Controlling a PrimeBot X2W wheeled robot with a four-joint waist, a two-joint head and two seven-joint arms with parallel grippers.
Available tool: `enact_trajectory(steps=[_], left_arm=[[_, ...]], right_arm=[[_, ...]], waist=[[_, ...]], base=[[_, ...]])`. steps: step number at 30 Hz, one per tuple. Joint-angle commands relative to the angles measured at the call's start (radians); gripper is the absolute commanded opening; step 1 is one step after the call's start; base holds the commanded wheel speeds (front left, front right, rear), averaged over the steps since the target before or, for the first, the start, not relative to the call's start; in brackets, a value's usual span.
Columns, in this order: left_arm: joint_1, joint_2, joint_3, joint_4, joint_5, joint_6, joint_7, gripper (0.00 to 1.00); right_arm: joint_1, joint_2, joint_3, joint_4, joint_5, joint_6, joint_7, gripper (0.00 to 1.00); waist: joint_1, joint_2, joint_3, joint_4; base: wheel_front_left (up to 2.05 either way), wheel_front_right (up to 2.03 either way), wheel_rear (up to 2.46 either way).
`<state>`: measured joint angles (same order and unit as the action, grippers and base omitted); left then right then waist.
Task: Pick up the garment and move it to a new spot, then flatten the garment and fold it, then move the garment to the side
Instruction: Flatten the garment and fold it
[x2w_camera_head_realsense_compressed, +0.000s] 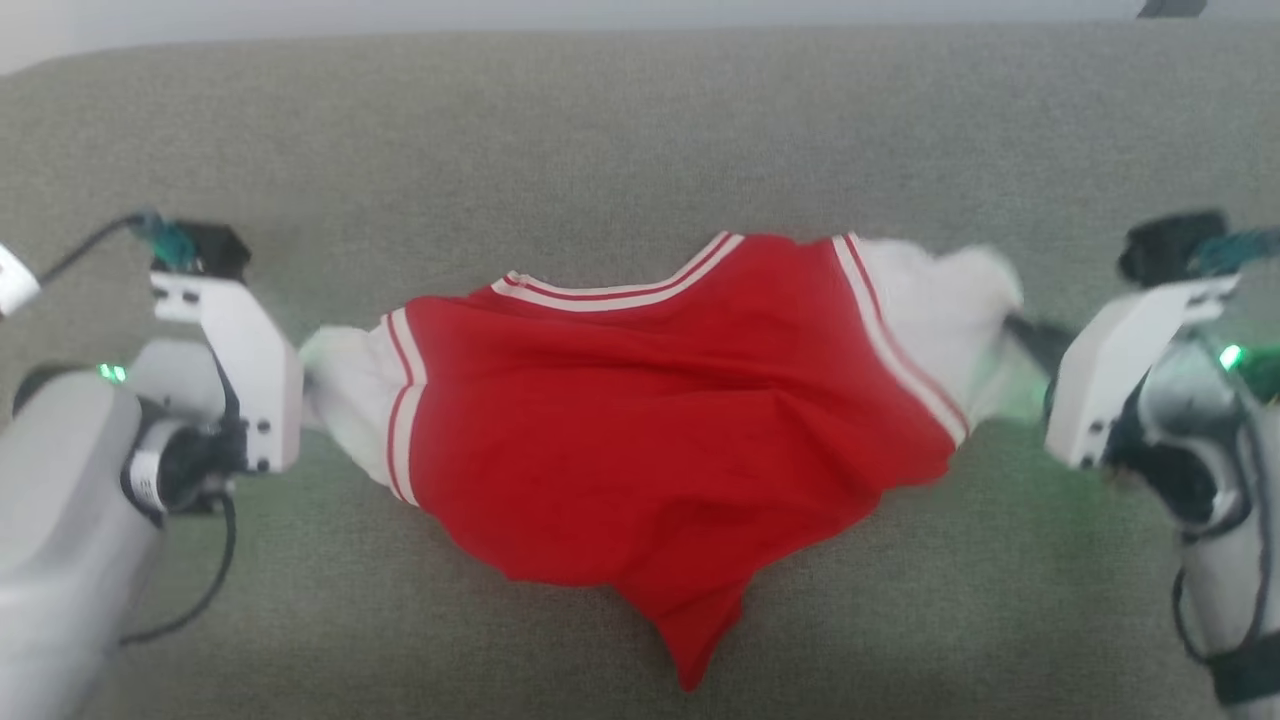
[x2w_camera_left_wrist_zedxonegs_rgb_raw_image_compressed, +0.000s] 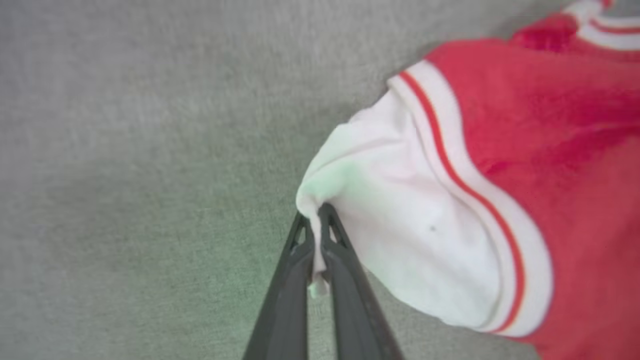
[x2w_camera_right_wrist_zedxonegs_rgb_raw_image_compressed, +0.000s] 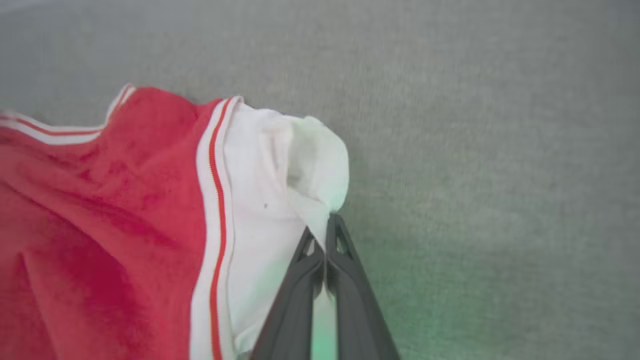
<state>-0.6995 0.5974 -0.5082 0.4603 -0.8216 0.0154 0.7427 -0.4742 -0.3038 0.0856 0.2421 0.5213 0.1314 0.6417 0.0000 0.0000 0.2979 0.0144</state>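
The garment (x2w_camera_head_realsense_compressed: 660, 420), a red T-shirt with white sleeves and white-striped trim, lies mostly on the grey-green cloth surface (x2w_camera_head_realsense_compressed: 640, 130), its sleeves held low in my two grippers. Its plain red side faces up and its lower part narrows to a point near the front. My left gripper (x2w_camera_head_realsense_compressed: 305, 365) is shut on the tip of the left white sleeve (x2w_camera_left_wrist_zedxonegs_rgb_raw_image_compressed: 400, 220); the left wrist view shows the cloth pinched between the dark fingers (x2w_camera_left_wrist_zedxonegs_rgb_raw_image_compressed: 290, 280). My right gripper (x2w_camera_head_realsense_compressed: 1015, 325) is shut on the right white sleeve (x2w_camera_right_wrist_zedxonegs_rgb_raw_image_compressed: 280, 180), its fingers (x2w_camera_right_wrist_zedxonegs_rgb_raw_image_compressed: 345, 280) closed on a fold. Any number or lettering is hidden.
The grey-green fabric surface spreads wide on all sides of the shirt. A pale strip (x2w_camera_head_realsense_compressed: 300, 15) runs along its far edge, with a dark object (x2w_camera_head_realsense_compressed: 1170, 8) at the top right. Black cables (x2w_camera_head_realsense_compressed: 200, 590) hang by my left arm.
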Motion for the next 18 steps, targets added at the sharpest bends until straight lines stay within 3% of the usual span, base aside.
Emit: enact_trajectory(steps=[1,18], left_arm=[[-0.028,0.007,0.008,-0.007,0.006,-0.001,-0.012,0.0],[-0.343,0.02,0.027,-0.025,0.095,-0.056,-0.092,0.0]], right_arm=[[-0.027,-0.003,-0.009,0.001,0.001,-0.001,-0.014,0.0],[-0.345,0.012,-0.045,0.031,0.001,-0.001,-0.121,0.0]], waist=[[0.0,0.0,-0.016,0.003],[0.0,0.0,-0.209,0.01]], base=[[0.0,0.0,0.0],[0.0,0.0,0.0]])
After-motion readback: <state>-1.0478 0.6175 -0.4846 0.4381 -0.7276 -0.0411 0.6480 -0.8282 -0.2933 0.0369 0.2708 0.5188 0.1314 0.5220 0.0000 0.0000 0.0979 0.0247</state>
